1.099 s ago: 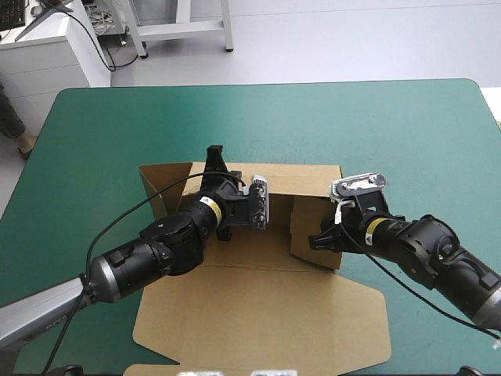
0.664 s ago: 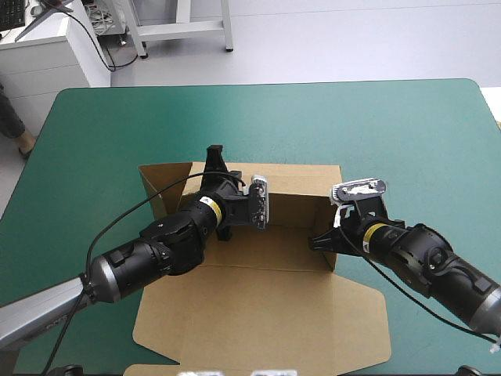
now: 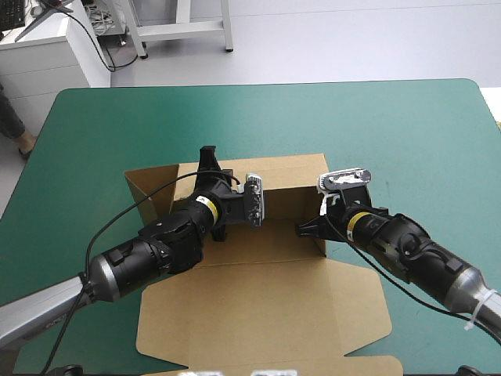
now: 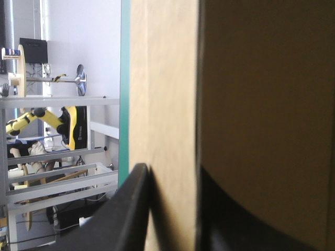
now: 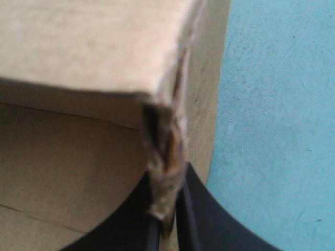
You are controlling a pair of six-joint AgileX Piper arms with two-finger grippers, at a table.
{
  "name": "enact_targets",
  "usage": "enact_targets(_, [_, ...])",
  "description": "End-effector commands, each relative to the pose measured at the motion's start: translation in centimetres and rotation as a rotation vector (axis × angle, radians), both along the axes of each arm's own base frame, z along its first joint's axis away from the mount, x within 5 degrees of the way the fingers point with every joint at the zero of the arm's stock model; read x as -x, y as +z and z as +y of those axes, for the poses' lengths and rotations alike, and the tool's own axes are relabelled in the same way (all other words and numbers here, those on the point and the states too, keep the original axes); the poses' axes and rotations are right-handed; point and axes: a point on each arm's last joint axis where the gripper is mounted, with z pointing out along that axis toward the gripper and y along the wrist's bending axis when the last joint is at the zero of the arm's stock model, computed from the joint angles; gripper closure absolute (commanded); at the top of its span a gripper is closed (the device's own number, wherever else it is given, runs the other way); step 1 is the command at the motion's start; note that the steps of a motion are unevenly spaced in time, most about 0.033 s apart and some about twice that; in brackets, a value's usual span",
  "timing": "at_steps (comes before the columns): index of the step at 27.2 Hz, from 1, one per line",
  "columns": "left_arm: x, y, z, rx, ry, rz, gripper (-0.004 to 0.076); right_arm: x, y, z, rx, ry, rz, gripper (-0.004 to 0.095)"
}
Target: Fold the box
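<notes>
Showed the brown box (image 3: pixel 266 309) mid-table on the teal-green cover (image 3: pixel 391 125), far and right walls raised, lid flat toward the near edge and partly cut off there. Caught the left gripper (image 3: pixel 208 163) opening around the far wall, the right gripper (image 5: pixel 168 209) pinching the right wall's frayed corner. Hid much of the floor under both arms

Left gripper (image 3: pixel 208 155) and right gripper (image 3: pixel 300 229) nearly closed

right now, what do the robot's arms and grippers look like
The left arm and right arm are glossy black segments, a yellow band near each wrist, silver-grey further back. The left gripper and right gripper have broad black fin-shaped fingers.
</notes>
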Motion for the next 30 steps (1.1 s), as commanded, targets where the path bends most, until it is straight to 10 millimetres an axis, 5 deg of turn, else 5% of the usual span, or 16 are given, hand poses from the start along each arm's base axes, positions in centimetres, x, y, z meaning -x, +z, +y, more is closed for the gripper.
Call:
enact_targets(1, [1.5, 1.6, -1.0, 0.104, -0.074, -0.009, 0.0397, -0.6, -0.1, 1.1, -0.086, -0.01, -0.026, 0.0911])
enact_targets(4, [3.7, 2.9, -1.3, 0.126, -0.126, -0.027, 0.027, -0.9, -0.1, 0.7, -0.071, -0.05, -0.042, 0.0912])
enact_targets(15, [9.6, 6.1, 0.6, 0.244, -0.174, 0.06, 0.0277, -1.4, -0.1, -0.6, -0.025, -0.147, -0.021, 0.0912])
enact_targets(23, [10.4, 8.6, 3.1, 0.354, -0.16, -0.006, 0.0407, -1.7, 2.4, -1.0, 0.065, -0.167, 0.008, 0.0927])
enact_targets(30, [9.4, 12.1, 5.4, 0.443, 0.008, -0.067, 0.042, -2.0, 5.7, -1.3, 0.089, -0.143, 0.021, 0.0927])
